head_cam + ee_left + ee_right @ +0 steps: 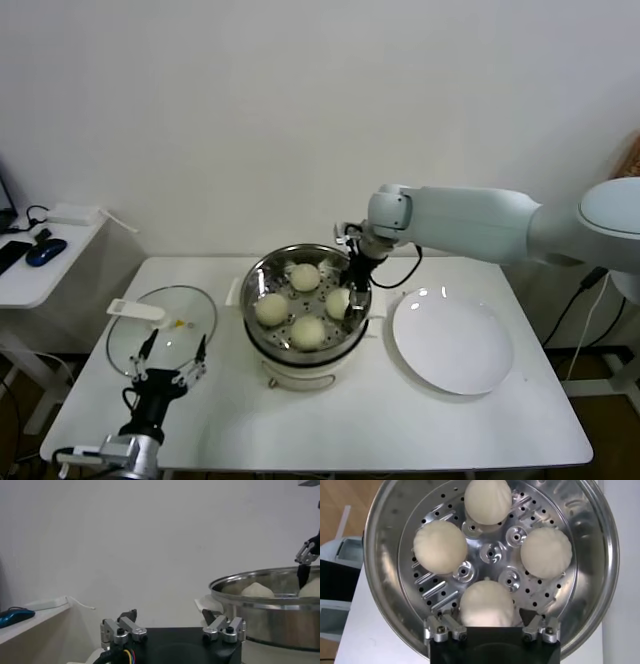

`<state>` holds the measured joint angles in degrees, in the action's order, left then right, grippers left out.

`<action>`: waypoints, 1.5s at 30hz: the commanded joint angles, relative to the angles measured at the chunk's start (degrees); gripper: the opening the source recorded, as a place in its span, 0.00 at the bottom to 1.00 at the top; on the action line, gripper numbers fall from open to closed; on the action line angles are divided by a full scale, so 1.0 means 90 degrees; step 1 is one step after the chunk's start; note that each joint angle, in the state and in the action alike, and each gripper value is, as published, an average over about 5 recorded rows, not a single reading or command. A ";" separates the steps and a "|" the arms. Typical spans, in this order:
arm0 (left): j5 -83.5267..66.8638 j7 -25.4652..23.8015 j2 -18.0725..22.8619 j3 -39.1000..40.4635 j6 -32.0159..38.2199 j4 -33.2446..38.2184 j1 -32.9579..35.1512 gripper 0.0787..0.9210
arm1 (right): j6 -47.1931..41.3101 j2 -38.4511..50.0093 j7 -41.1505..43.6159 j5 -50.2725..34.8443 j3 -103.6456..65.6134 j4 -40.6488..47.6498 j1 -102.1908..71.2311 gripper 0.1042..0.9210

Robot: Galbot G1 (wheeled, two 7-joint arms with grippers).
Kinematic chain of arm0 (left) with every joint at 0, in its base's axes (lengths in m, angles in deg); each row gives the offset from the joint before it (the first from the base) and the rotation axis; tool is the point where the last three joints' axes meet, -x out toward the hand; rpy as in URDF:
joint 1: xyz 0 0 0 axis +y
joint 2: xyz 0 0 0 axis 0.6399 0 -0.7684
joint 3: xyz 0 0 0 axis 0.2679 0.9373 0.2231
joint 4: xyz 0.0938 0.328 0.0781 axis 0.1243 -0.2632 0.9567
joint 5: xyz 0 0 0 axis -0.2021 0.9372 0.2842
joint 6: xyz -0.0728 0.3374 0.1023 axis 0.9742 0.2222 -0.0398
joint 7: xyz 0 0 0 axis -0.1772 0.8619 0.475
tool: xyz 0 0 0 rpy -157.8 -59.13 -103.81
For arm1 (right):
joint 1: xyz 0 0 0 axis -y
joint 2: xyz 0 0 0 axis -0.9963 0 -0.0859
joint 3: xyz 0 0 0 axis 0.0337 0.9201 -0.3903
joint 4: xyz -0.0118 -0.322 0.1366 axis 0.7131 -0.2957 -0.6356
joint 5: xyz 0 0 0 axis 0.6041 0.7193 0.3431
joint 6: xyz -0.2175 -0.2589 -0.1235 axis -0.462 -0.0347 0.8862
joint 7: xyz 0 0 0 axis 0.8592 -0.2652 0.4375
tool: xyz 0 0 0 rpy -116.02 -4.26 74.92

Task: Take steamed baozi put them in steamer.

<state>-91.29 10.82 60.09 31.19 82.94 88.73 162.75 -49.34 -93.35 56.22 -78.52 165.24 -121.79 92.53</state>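
The steamer, a shiny steel pot with a perforated tray on a white base, stands mid-table. Several white domed baozi lie on its tray; one is at the back and one at the front. My right gripper reaches into the pot's right side. In the right wrist view it is open, its fingers standing either side of the nearest baozi, which rests on the tray. My left gripper waits open and empty at the table's front left.
A round glass lid with a white handle lies left of the steamer, just beyond my left gripper. A flat white plate sits bare to the right. A side table with a blue mouse stands at far left.
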 commanded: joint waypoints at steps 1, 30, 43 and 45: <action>0.0002 -0.0001 -0.0005 0.0006 -0.0006 -0.0004 -0.0020 0.88 | 0.0017 -0.0032 0.0083 -0.0057 0.0031 0.0016 0.0065 0.87; -0.0114 -0.0019 -0.0011 -0.0112 -0.0009 0.0152 -0.0094 0.88 | 0.1525 0.3498 -0.1711 0.0381 -0.3106 -0.1728 -0.1391 0.88; 0.0070 -0.0035 0.0254 0.0043 0.0307 0.0239 0.0024 0.88 | 0.2396 0.4460 -0.4472 0.1634 -0.7880 -0.2877 -0.6025 0.88; 0.0151 -0.0015 0.0310 0.0074 0.0313 0.0234 0.0015 0.88 | 0.2449 0.4215 -0.4661 0.1808 -0.8867 -0.2992 -0.6909 0.88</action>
<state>-91.44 10.47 61.49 31.27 84.66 90.72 162.82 -33.84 -60.81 33.08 -71.34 123.08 -140.58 65.66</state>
